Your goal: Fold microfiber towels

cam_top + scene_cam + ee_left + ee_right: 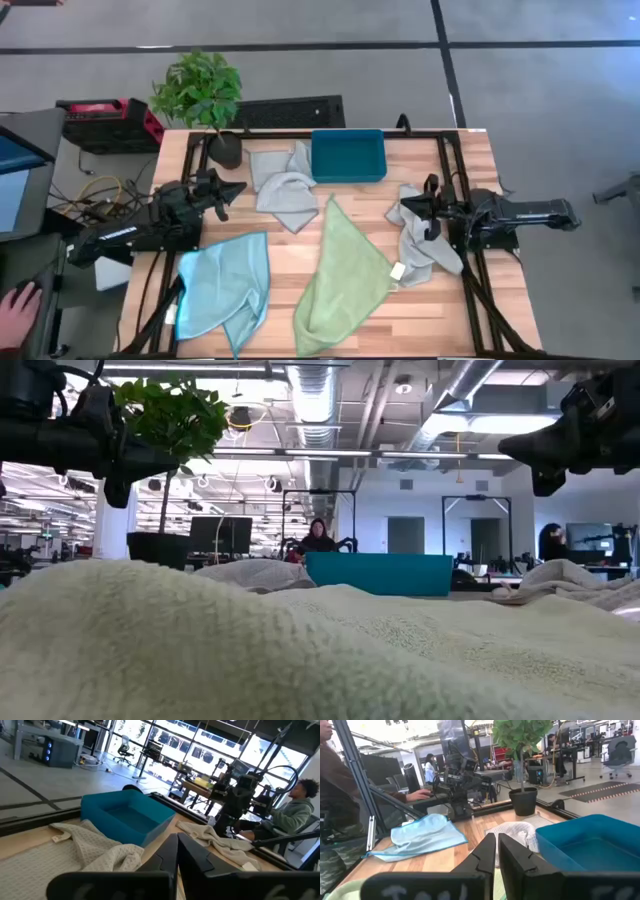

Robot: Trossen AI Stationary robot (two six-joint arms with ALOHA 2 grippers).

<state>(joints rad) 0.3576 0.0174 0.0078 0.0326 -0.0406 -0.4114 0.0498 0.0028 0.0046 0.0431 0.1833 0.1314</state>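
A light blue towel (222,288) lies crumpled at the near left, a light green towel (341,280) near the middle front, a pale grey towel (283,186) at the far middle by the bin, and another pale grey towel (424,245) at the right with a white tag. My left gripper (240,188) is shut and empty above the table's left side. My right gripper (393,211) is slightly open and empty above the right grey towel's far end. The green towel (300,650) fills the low view's front.
A teal plastic bin (348,156) stands at the far middle. A potted plant (212,105) stands at the far left corner. A black frame (450,150) runs along the table's edges. A person's hand (18,305) shows off the table's left.
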